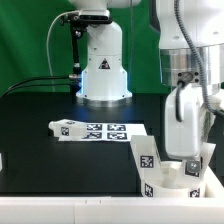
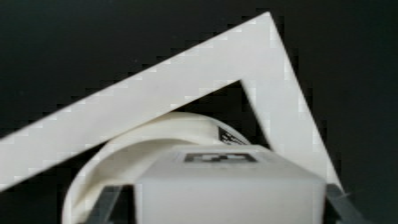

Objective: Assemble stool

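Note:
My gripper hangs over the front right of the table, at the exterior view's right. In the wrist view its dark fingers stand on both sides of a chunky white tagged stool leg, and the gripper is shut on that leg. Under the leg a rounded white part shows, probably the seat. In the exterior view a second tagged white leg stands upright just left of the gripper. A third tagged leg lies at the left end of the marker board.
The marker board lies flat mid-table in front of the arm's base. A white angled bar forms a corner just in front of the held leg. A small white object shows at the left edge.

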Robot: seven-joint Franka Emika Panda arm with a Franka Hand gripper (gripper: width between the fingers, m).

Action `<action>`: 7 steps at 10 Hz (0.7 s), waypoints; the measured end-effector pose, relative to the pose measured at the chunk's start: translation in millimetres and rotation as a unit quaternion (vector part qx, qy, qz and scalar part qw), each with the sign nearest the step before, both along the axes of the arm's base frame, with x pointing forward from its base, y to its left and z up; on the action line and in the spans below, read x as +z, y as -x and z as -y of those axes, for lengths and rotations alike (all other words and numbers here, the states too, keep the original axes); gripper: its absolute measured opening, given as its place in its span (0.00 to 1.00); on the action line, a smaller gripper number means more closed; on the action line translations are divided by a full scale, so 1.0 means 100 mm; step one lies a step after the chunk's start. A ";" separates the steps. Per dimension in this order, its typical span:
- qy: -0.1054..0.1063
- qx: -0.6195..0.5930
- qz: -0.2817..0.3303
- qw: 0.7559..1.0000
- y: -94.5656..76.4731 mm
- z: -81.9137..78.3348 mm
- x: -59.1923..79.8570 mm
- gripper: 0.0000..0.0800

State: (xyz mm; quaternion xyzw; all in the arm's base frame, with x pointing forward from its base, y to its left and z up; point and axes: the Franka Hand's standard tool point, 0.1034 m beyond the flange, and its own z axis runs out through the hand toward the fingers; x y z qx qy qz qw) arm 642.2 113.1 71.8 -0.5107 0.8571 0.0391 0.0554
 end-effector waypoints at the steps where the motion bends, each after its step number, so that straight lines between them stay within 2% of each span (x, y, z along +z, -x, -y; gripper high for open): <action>1: -0.011 -0.031 0.001 0.999 0.00 -0.05 -0.01 0.42; 3: -0.017 -0.041 -0.001 0.999 0.06 -0.13 -0.06 0.42; 6: -0.014 -0.006 0.005 1.000 0.06 -0.13 -0.07 0.42; 7: -0.013 -0.001 0.005 1.000 0.06 -0.13 -0.07 0.65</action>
